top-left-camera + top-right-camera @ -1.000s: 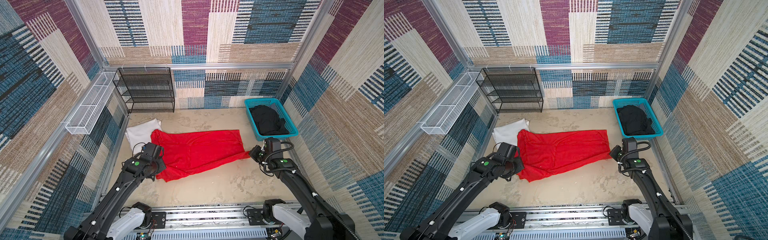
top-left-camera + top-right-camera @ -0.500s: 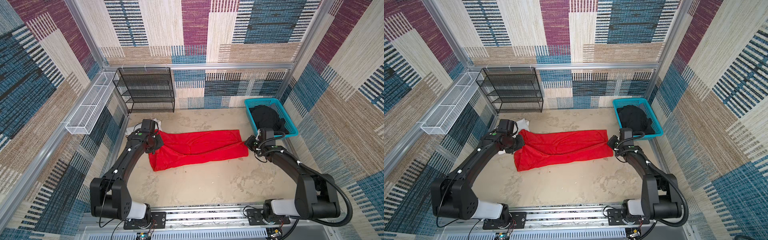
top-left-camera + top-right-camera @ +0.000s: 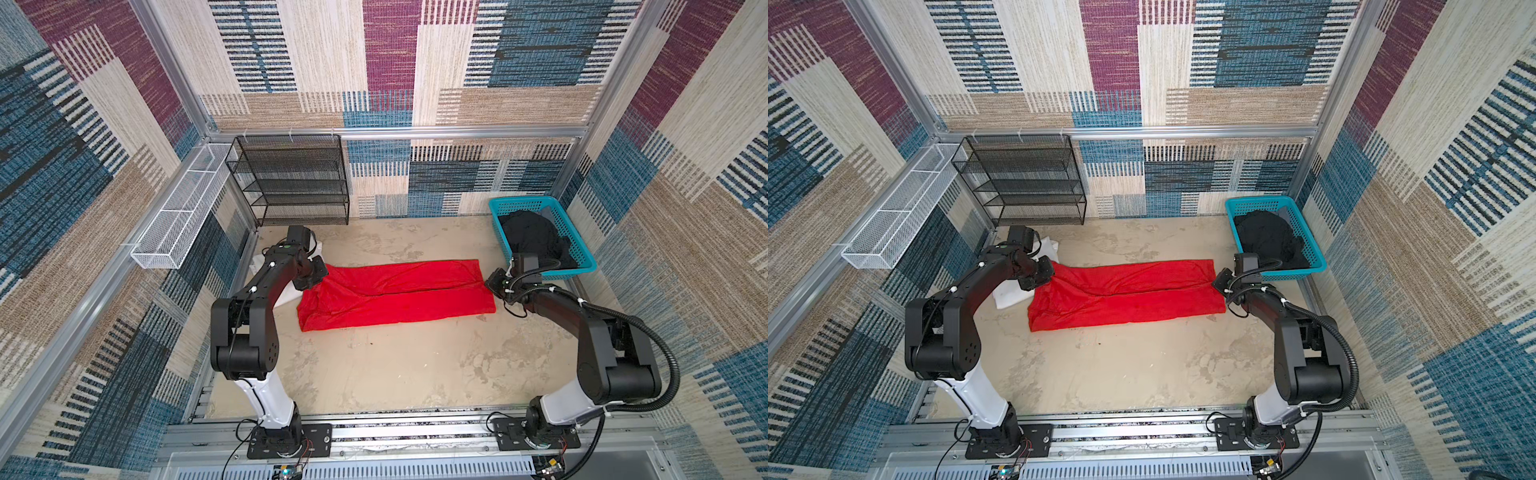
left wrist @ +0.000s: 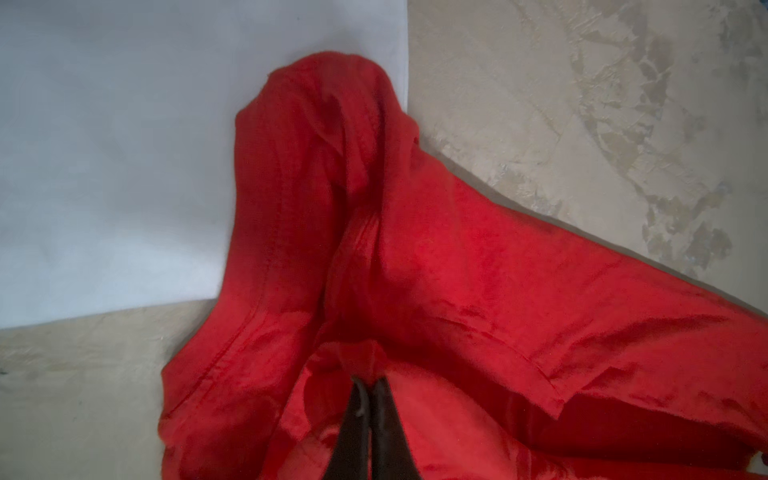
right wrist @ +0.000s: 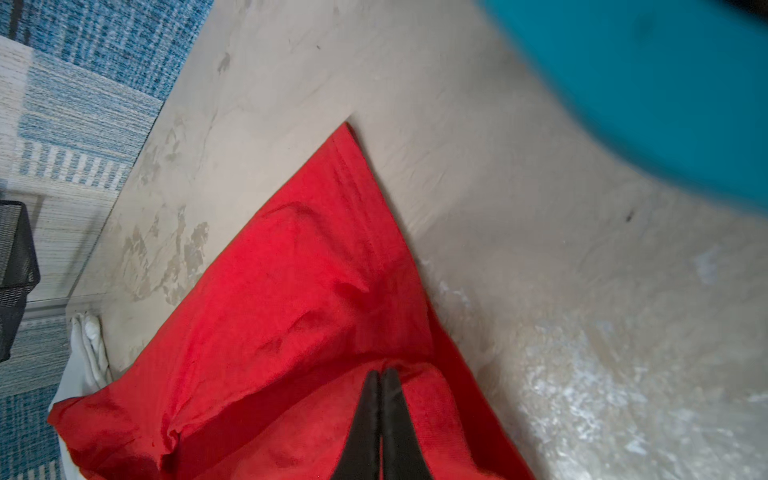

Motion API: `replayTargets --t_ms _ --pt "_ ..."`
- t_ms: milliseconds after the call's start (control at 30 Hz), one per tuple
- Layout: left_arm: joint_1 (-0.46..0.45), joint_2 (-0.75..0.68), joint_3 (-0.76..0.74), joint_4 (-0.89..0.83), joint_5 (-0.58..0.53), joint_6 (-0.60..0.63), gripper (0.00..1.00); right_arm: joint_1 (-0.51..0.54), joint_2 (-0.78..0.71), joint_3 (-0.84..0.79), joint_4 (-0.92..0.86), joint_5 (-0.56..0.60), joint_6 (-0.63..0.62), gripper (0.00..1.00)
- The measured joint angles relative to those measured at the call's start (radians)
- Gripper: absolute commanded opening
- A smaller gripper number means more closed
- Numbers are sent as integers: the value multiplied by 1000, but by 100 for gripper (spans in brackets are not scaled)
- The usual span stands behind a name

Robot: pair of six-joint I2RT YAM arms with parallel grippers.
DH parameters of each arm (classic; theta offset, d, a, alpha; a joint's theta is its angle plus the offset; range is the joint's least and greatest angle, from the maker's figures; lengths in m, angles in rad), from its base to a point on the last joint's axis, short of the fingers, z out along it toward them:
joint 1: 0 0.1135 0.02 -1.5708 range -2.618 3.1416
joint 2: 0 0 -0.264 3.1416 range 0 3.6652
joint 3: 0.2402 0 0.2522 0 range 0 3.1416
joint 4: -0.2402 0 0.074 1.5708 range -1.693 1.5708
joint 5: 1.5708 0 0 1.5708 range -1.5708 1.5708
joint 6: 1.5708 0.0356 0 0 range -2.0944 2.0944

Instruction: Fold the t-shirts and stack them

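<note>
white t-shirt (image 4: 116, 166) looks folded, 9 o'clock on the counter (image 3: 395, 374). left claw (image 4: 370, 384) pinches the red t-shirt (image 3: 395, 295) at its 9 o'clock end, right claw (image 5: 380, 374) pinches the 3 o'clock end; red is a long strip mid-counter, mid-fold. teal basket (image 3: 523, 202) at 2 o'clock holds the black t-shirt (image 3: 532, 237), unfolded. nothing stacked yet

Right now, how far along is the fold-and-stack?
Done: the white t-shirt looks folded flat beside the left arm. In hand: the red t-shirt lies as a long strip, with the left gripper and right gripper each shut on one end. Left: finish folding red, stack it, then do the black t-shirt, crumpled in the teal basket.
</note>
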Motion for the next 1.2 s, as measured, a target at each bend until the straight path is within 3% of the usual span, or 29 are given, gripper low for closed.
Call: replayTargets --t_ms 67,133,233,333,467,600,767,1200 --pt "6 23 15 3 13 0 3 -1 16 7 1 10 -8 0" --pt "7 45 32 3 14 0 19 -1 29 10 0 19 -11 18" --pt "8 66 55 6 17 9 38 -1 35 16 -2 40 -31 32" --pt "10 45 43 29 16 39 46 -1 -2 18 -19 78 -51 46" --pt "5 -71 -56 67 13 66 46 3 -97 14 -27 112 -98 56" --pt "-49 -207 -223 92 26 59 45 61 -103 27 -53 85 -152 57" --pt "-93 -251 -363 132 65 15 44 142 -34 3 -56 -13 -179 56" --pt "-106 -164 -386 176 64 -26 45 140 -1 -104 -50 -19 -180 57"
